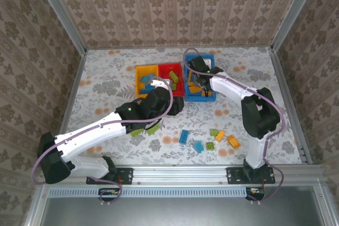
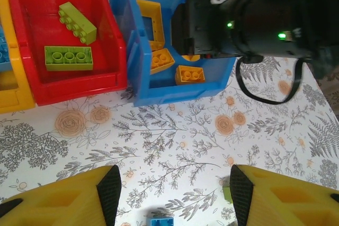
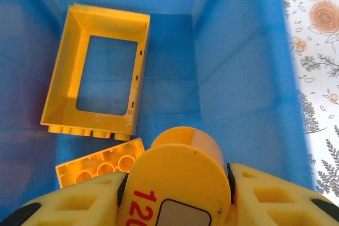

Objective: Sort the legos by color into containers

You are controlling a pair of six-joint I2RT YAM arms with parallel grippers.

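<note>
While the right claw (image 3: 177, 186) hangs down inside the blue bin (image 3: 241, 78), its two fingers are clamped on a rounded orange-yellow piece (image 3: 183, 157) with red digits printed on its face. Just beyond that piece, a studded orange brick (image 3: 100, 168) lies on the bin floor. Just beside its far edge is the orange frame (image 3: 58, 78), lying flat with the blue floor showing through its middle. Seen from the other arm's camera, a second orange brick (image 2: 189, 74) sits near the bin's front wall.

The left claw (image 2: 175, 191) hovers over the flowered surface (image 2: 175, 130), its fingers spread wide apart with nothing between them, facing the front walls of the red and blue bins. A blue brick (image 2: 161, 222) lies on the surface near its fingertips. The red bin (image 2: 79, 86) stands against the blue one's left side and holds a flat green brick (image 2: 68, 57) square to the walls and a tilted green brick (image 2: 77, 23) behind it. The yellow bin (image 1: 144, 69) stands left of the red one, touching it, with blue bricks (image 1: 148, 79) inside.

Out on the surface near the right arm's base lie loose blue bricks (image 1: 184, 136), loose green bricks (image 1: 214, 132) and loose orange bricks (image 1: 233, 141). Another green piece (image 1: 144, 130) pokes out from beneath the left arm.
</note>
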